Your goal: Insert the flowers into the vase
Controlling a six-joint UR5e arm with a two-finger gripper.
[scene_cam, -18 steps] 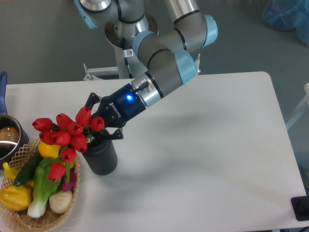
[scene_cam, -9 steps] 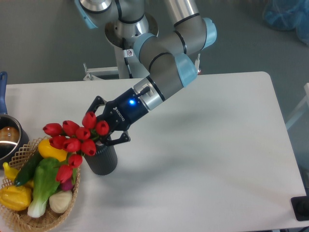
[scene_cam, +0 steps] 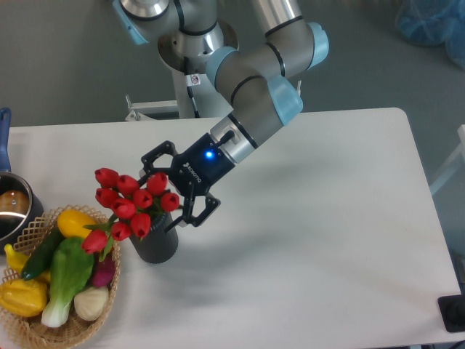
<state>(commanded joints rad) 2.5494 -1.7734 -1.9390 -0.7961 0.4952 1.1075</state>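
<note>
The red tulip flowers (scene_cam: 135,201) stand with their stems in the dark ribbed vase (scene_cam: 155,245) at the left of the white table, buds leaning left over the basket. My gripper (scene_cam: 173,192) sits just right of the buds, above the vase's mouth. Its jaws are spread wide, one finger (scene_cam: 155,155) behind the bunch and one finger (scene_cam: 205,211) in front, neither pressed on the stems. The stems and the vase's mouth are mostly hidden by buds and gripper.
A wicker basket (scene_cam: 111,289) with yellow, green and purple vegetables stands right beside the vase at the front left. A metal pot (scene_cam: 11,211) sits at the left edge. The robot's base (scene_cam: 190,43) rises behind the table.
The gripper has shifted right and slightly down, its jaws now wider apart. The tulip bunch has swung right with it, from over the basket to more upright in the vase.
</note>
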